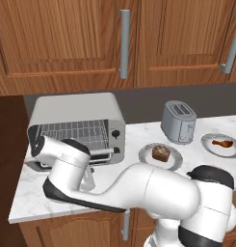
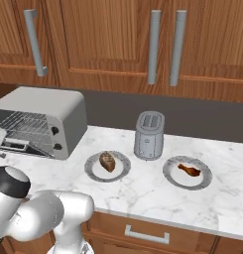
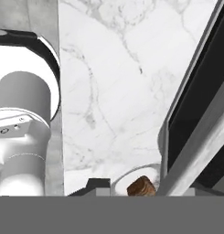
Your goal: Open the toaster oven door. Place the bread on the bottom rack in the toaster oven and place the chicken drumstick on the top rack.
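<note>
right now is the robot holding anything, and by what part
Cannot be told: the hand is by the oven door, but no grip shows. Bread and drumstick sit on their plates.

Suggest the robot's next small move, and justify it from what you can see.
Probably keep pushing the toaster oven door down: it hangs only partly open with its racks bare, while the bread still sits on its plate and the chicken drumstick on another.

Toaster oven (image 1: 78, 126) mouth is only partly open; half-lowered door (image 1: 66, 161) at its 6 o'clock is crowded by robot arm. Toaster (image 1: 178, 122) stands at 3 o'clock.
</note>
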Tool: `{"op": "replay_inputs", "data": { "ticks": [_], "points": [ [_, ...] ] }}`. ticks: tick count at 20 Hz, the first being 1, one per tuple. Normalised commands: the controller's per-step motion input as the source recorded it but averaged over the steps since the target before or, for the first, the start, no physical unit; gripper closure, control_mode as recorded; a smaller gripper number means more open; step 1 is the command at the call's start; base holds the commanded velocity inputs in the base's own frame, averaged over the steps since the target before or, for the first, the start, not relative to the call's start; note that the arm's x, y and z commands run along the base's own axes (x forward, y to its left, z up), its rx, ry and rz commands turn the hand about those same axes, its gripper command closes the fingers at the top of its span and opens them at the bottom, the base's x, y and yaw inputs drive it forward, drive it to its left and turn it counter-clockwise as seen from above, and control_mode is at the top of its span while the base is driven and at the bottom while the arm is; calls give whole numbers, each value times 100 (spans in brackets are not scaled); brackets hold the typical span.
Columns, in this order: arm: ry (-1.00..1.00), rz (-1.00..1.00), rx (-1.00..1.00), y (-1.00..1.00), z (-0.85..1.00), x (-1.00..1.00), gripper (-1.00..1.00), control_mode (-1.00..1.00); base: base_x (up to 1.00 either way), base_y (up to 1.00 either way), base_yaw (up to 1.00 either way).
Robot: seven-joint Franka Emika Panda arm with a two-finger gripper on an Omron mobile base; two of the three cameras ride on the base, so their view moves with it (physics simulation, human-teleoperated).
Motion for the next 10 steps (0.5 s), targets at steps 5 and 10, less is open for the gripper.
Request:
{"op": "replay_inputs", "data": {
  "ticks": [5, 10],
  "points": [
    [52, 10, -39, 3, -100, -59, 100, -100, 0, 0, 0],
    [50, 14, -31, -1, -100, -97, 100, -100, 0, 0, 0]
  ]
}}
